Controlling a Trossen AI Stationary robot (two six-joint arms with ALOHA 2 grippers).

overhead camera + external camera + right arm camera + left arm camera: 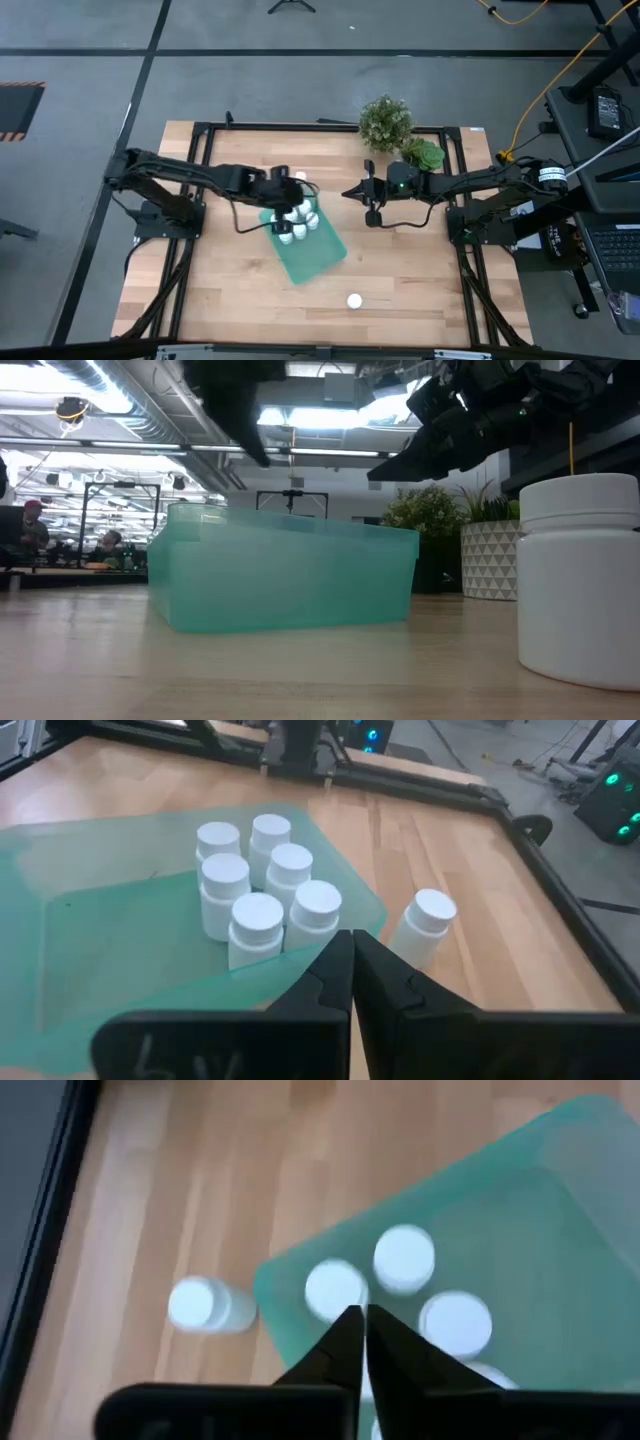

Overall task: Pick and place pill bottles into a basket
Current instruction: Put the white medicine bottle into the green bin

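While the basket [305, 248] lies skewed on the table [400, 275], its long axis diagonal, six bottles [262, 890] stand upright just below my clenched left hand [300, 203]. My right hand [372, 193], also clenched, hangs level beside the basket.

Both arms reach toward the table's middle, left hand [358, 1342] and right hand [352, 970] closed, empty.

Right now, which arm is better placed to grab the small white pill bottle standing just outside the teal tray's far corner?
Left: the left gripper hovers right beside that bottle, while the right gripper is farther off.
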